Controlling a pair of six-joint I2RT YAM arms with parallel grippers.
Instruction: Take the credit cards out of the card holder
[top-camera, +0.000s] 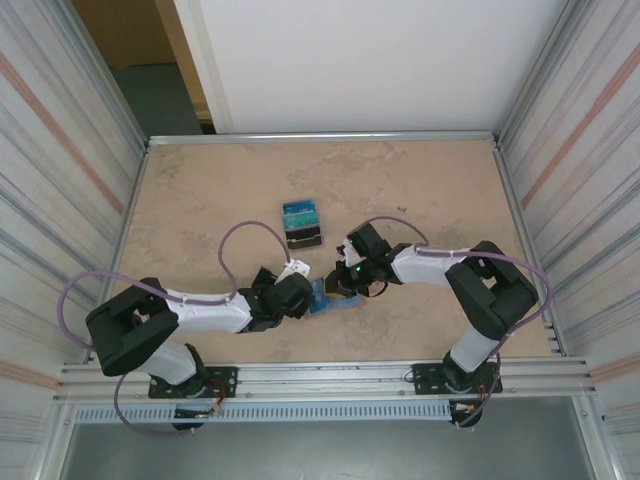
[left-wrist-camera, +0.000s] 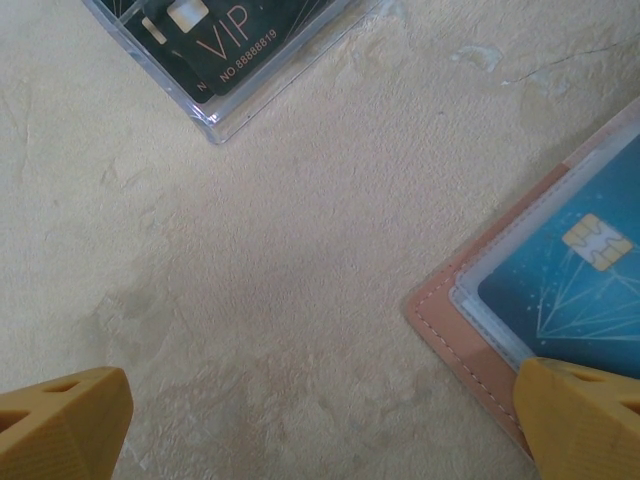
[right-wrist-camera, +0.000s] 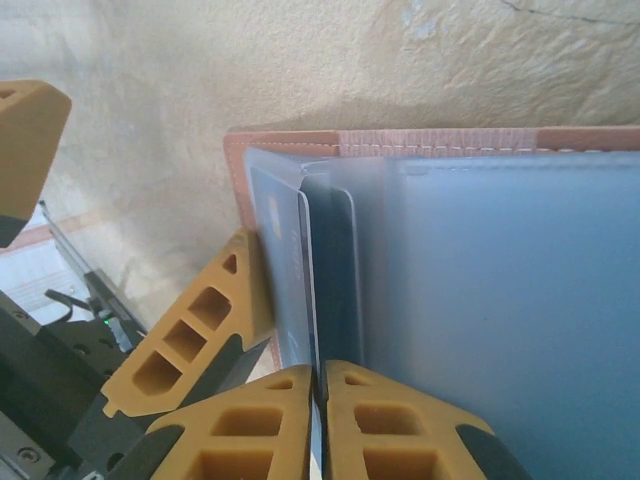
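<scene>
The card holder (right-wrist-camera: 300, 142) lay open on the table (left-wrist-camera: 300, 280) between the two grippers, its soft inner sleeves facing up. A teal credit card (left-wrist-camera: 590, 270) sat inside one sleeve, chip showing.

The left gripper (left-wrist-camera: 320, 430) stood wide open. One finger (left-wrist-camera: 585, 425) was over the holder's stitched edge and the other was well away from it. Whether that finger pressed down could not be told.

The right gripper (right-wrist-camera: 320, 400) was closed, its fingers meeting on a clear sleeve (right-wrist-camera: 290, 190) that stood up from the holder. Whether a card was caught in the pinch could not be told.

The cards looked stiff, light and slick, while the sleeves looked floppy and likely to buckle or cling. The holder itself seemed light enough to lift or slide unless pinned at its edge. The best hold was probably a card's bare edge at the sleeve's mouth, pinched across its flat faces and drawn straight along the sleeve.
</scene>
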